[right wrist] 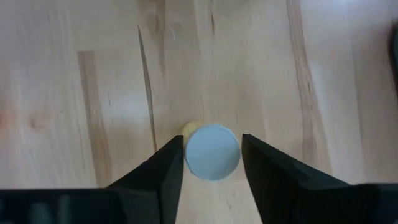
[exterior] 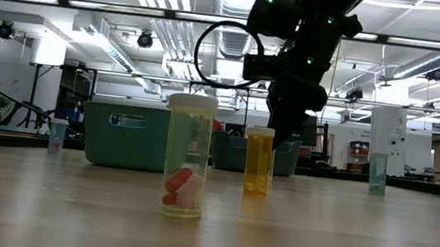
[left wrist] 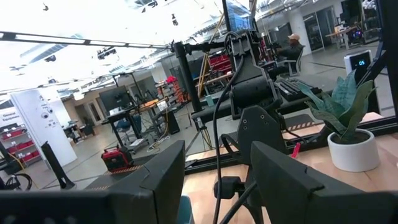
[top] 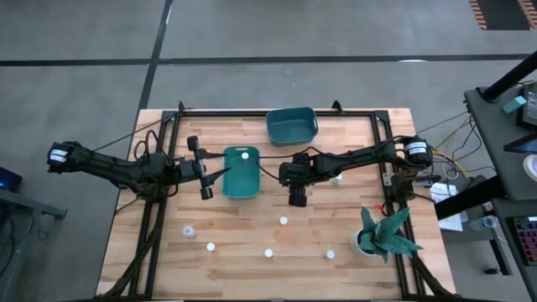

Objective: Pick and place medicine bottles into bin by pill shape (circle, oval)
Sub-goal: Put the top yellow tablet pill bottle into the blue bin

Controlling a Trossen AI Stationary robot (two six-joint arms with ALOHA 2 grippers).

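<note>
A yellow medicine bottle [right wrist: 212, 152] with a pale round cap stands upright on the wooden table, near its middle [exterior: 257, 165]. My right gripper [right wrist: 212, 163] slants down over it, open. Its fingers stand close on either side of the cap, and a thin sliver of table shows at each side. In the high view the gripper [top: 296, 198] hides this bottle. My left gripper [top: 204, 170] hovers open and holds nothing, at the left side of a teal bin [top: 241, 174]. One bottle [top: 245, 154] lies in that bin. A second teal bin [top: 291, 125] sits at the far edge.
Several more bottles stand loose across the table's near half [top: 284, 221] [top: 189, 231] [top: 268, 252] [top: 330, 254]. One is a clear bottle [exterior: 187, 157] holding red and white pills. Another bottle [top: 336, 178] stands by the right arm. A potted plant [top: 386, 233] occupies the near right corner.
</note>
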